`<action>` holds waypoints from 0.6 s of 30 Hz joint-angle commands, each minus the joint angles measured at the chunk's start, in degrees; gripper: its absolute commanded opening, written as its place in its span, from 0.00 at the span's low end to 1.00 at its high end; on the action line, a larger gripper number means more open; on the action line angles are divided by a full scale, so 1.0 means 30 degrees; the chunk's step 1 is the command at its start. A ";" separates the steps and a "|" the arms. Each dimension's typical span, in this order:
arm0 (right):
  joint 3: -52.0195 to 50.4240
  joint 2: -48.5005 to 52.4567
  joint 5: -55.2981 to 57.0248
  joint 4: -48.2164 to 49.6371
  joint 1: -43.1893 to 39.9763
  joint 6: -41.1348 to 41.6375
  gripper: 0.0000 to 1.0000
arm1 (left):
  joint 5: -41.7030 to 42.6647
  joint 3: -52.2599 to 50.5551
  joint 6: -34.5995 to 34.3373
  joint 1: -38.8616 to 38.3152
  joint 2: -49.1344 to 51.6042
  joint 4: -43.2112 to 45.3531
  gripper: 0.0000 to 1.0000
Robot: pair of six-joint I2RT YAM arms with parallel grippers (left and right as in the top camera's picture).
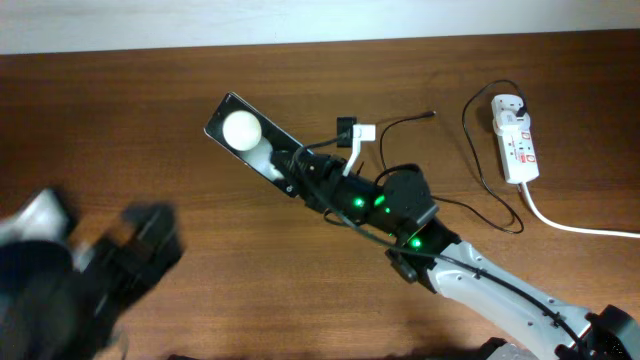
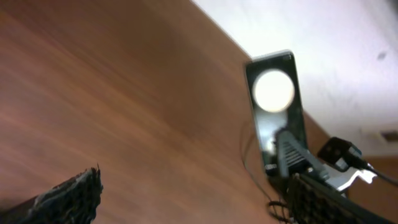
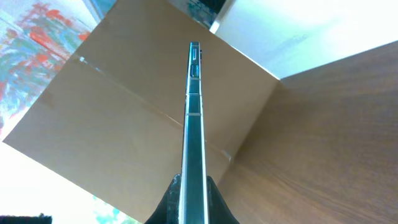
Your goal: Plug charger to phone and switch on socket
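The phone [image 1: 243, 133] is black and glossy with a round white spot. It is held off the table, clamped at one end by my right gripper [image 1: 293, 170]. In the right wrist view the phone [image 3: 194, 124] shows edge-on between the shut fingers [image 3: 194, 202]. It also shows in the left wrist view [image 2: 273, 106]. The charger cable [image 1: 400, 124] lies on the table, its free tip [image 1: 431, 115] to the right of the phone. The white socket strip [image 1: 515, 140] lies at the far right. My left gripper [image 1: 130, 250], blurred at the lower left, is open and empty [image 2: 193, 214].
The socket's thick white cord [image 1: 580, 229] runs off the right edge. The thin black cable loops [image 1: 505, 215] between the socket and my right arm [image 1: 470, 275]. A brown cardboard panel [image 3: 112, 124] stands beyond the table edge.
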 commanded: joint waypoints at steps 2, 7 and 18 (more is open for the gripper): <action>0.0393 -0.0226 -0.3854 -0.3636 -0.1268 0.0452 0.04 | -0.3803 -0.0801 0.0051 0.0007 -0.4452 -0.1523 0.99; 0.0393 -0.0226 -0.6120 -0.6870 -0.1370 0.0452 0.04 | -0.3067 -0.8306 -0.5836 0.0007 -0.7679 -0.1231 0.99; 0.0393 -0.0211 -0.4459 -1.0076 -0.1370 1.0899 0.04 | 0.7271 -1.9737 -0.8393 0.0007 -0.6688 1.3872 1.00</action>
